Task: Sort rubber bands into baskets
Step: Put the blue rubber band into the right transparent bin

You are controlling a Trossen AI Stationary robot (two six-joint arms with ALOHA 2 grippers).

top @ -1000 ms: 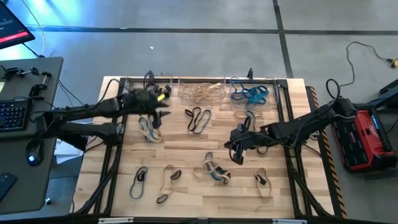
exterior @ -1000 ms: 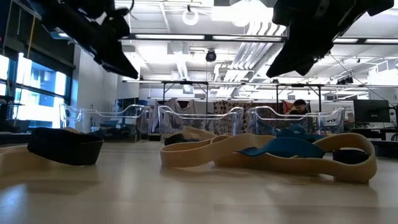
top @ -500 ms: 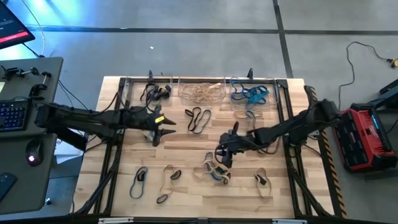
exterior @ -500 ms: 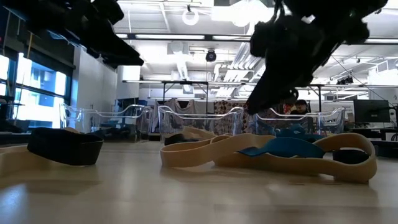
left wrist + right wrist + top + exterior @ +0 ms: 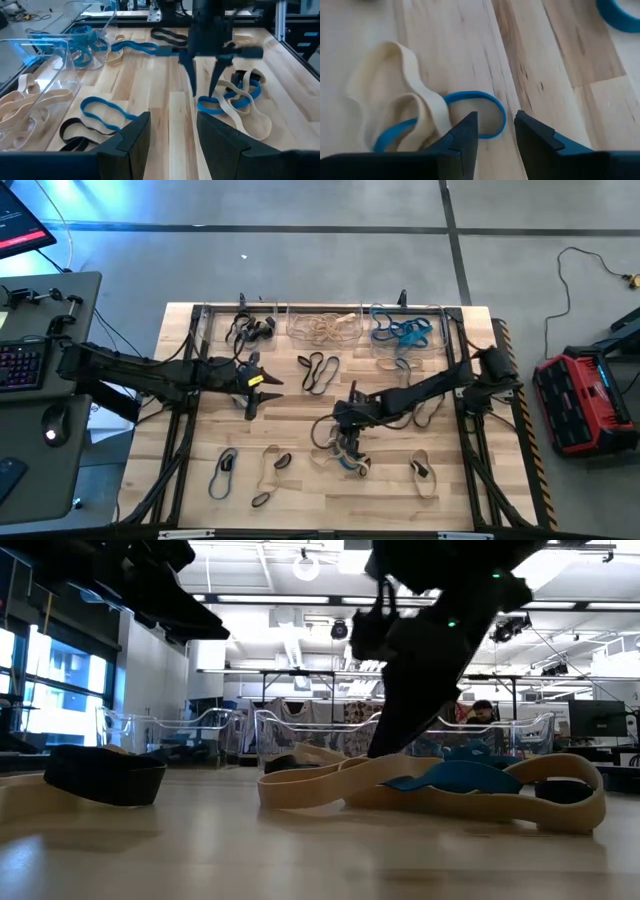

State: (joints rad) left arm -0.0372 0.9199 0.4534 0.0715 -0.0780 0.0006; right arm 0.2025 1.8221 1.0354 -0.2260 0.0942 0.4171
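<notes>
Right gripper (image 5: 495, 137) jaws spread, empty, poised just above blue rubber band (image 5: 480, 115) tangled with tan band (image 5: 405, 95) on table (image 5: 300, 405). Left gripper (image 5: 252, 383) jaws spread, empty, hovering well apart. Baskets (image 5: 325, 328) beyond both.

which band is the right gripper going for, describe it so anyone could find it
On the wooden table, find the tangle of bands in the middle near the front edge, under the right gripper. It is the blue band there, the only blue loop in that pile, threaded under a wide tan band.
</notes>
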